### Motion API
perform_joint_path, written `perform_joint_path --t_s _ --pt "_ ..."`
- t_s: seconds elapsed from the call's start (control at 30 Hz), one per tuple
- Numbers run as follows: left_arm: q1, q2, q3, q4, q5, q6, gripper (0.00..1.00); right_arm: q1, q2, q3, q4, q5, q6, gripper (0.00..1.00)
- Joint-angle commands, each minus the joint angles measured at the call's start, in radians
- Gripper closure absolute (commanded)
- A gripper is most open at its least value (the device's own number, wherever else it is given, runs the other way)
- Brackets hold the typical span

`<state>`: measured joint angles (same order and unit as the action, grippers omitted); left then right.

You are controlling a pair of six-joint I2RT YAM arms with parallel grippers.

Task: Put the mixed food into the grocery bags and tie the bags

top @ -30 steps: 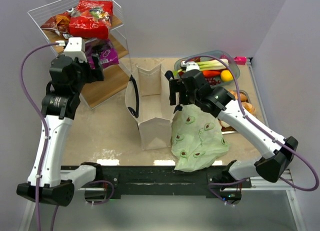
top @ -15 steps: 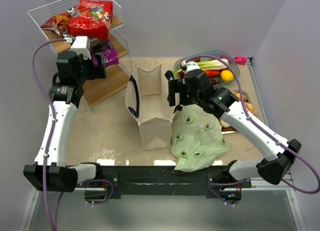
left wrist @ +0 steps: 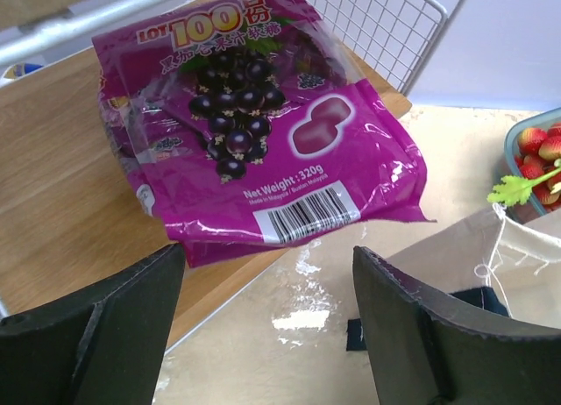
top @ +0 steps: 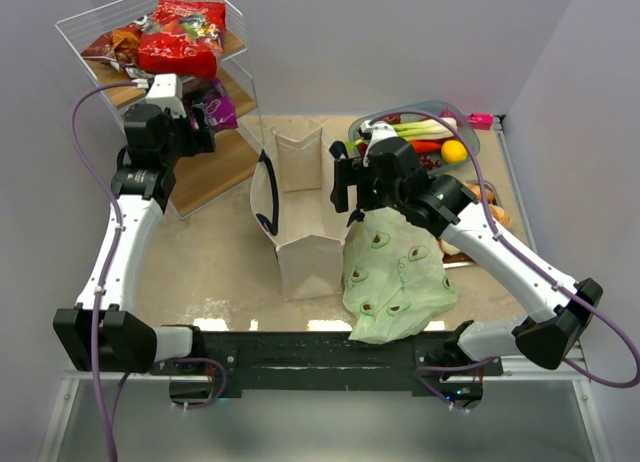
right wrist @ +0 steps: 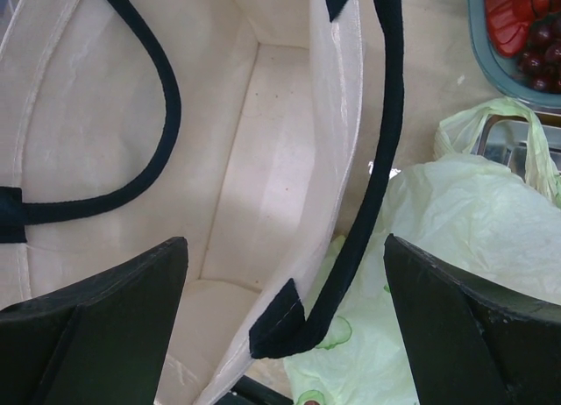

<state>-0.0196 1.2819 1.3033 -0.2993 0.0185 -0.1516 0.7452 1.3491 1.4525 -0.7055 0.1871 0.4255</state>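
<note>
One shiny purple snack packet (left wrist: 263, 116) lies on the wooden rack shelf (left wrist: 61, 203) before the wide-open, empty left claw (left wrist: 267, 265), while the right claw (right wrist: 285, 256), even wider and empty, hangs over one bare-bottomed beige canvas tote (top: 305, 267) beside one pale-green avocado-print bag (top: 400, 272).

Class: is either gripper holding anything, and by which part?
Nothing is held: left gripper open before the purple packet, right gripper open above the tote.

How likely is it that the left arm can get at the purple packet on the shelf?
Probably yes. The left gripper hovers open just in front of the purple packet on the wooden shelf, and nothing lies between them.
</note>
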Motion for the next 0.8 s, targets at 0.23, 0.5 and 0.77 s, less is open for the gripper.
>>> perform_joint_path --t_s 0.23,0.5,0.77 --pt "0.015 0.076 0.002 0.103 -0.055 -0.045 0.18 -0.001 -0.031 0.019 0.034 -0.028 -0.016 0.03" --pt "0.017 0.122 -0.010 0.173 -0.074 -0.022 0.25 0.000 -0.038 0.014 0.031 -0.023 -0.019 0.03" --pt "0.017 0.112 -0.048 0.244 -0.045 0.018 0.70 -0.001 -0.041 0.006 0.026 -0.014 -0.021 0.04"
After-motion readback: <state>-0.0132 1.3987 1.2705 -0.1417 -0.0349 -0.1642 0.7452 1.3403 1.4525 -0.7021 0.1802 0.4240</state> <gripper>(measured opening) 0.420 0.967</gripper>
